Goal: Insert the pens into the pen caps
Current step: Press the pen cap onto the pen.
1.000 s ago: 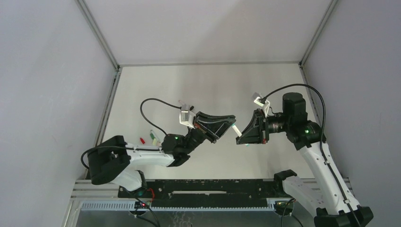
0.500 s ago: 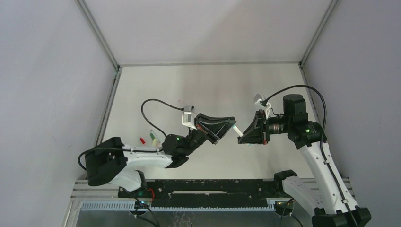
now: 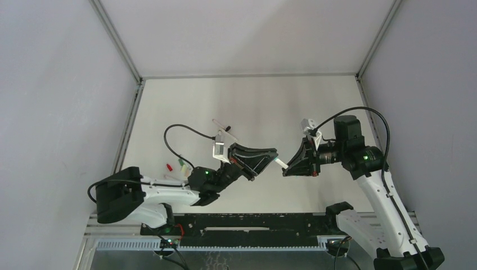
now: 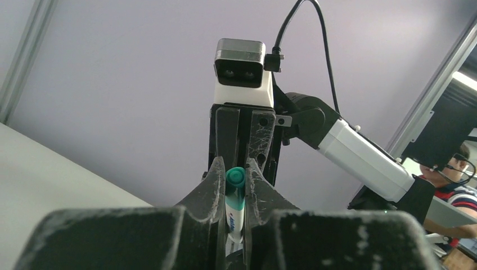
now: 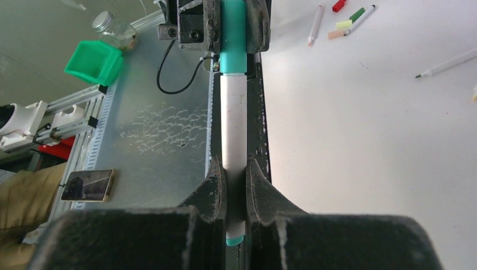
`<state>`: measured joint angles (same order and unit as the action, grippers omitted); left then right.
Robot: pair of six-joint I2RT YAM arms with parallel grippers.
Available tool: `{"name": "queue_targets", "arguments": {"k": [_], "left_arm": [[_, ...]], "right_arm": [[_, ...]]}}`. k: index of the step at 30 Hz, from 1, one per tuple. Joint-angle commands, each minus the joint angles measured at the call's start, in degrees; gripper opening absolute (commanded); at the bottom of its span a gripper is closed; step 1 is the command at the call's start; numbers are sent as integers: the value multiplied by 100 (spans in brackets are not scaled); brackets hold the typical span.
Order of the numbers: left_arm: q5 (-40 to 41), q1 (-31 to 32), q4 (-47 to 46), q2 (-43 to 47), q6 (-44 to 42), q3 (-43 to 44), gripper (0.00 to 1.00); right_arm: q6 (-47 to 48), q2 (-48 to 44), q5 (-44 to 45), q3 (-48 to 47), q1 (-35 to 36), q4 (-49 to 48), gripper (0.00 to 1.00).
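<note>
1. Left gripper (image 3: 274, 154): jaws pinching teal cap (image 5: 233, 39), mid-air over mid-table.
2. Right gripper (image 3: 286, 167): jaws pinching pen (image 5: 233, 124), its end inside the cap.
3. Loose pens (image 3: 181, 163) near table's (image 3: 247, 101) left edge; side walls (image 3: 62, 101) well apart from both grippers.

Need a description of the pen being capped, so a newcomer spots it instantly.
Look above the middle of the table, where the left hand and right hand meet tip to tip. A white pen bridges them: the right hand grips its barrel, the left hand holds the teal cap at its end. It's the only pen off the table; the other pens lie loose on the left side.
</note>
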<state>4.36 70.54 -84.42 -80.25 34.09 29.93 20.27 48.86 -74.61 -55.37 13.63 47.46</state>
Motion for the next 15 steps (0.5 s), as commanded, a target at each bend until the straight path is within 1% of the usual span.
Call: {"name": "queue_targets", "arguments": {"k": [1, 7, 8, 11, 12, 14, 15], "left_arm": [[-1130, 667, 2184, -101, -252, -360, 0], [-757, 887, 2326, -229, -514, -136, 0], [-531, 948, 2420, -272, -579, -80, 0], [394, 1298, 3537, -358, -972, 369, 0], [640, 1387, 3697, -417, -1000, 444, 0], [824, 1465, 3696, -553, -938, 419, 0], [777, 1486, 3603, -632, -908, 357, 0]], "right_arm": [[267, 12, 166, -245, 13, -1299, 0], [582, -64, 441, -219, 172, -1162, 0], [632, -101, 589, -217, 250, -1146, 0], [575, -183, 1074, -220, 364, -1281, 0], [489, -219, 1268, -232, 376, -1369, 0], [344, -237, 1687, -329, 374, -1459, 0], [254, -220, 1725, -408, 331, -1479, 0]]}}
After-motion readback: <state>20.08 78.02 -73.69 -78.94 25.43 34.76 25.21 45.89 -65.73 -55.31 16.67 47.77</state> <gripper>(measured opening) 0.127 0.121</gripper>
